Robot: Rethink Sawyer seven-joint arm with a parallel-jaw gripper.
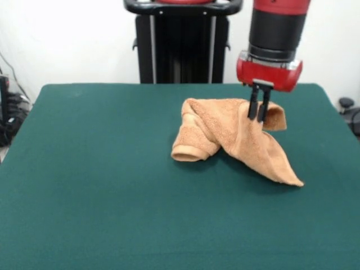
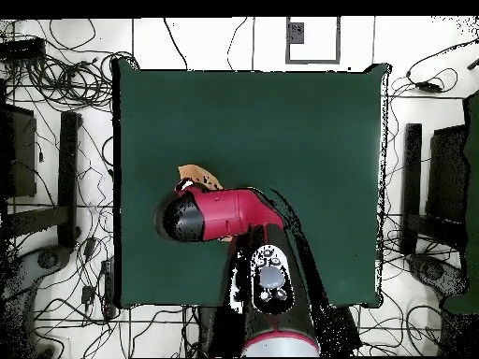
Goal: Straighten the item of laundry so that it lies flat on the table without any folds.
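Soft orange-tan terry towel lies bunched and floppy; black gripper fingers pinch its top fold, good for pulling a corner.

Tangled cables cover the floor around dark stands.
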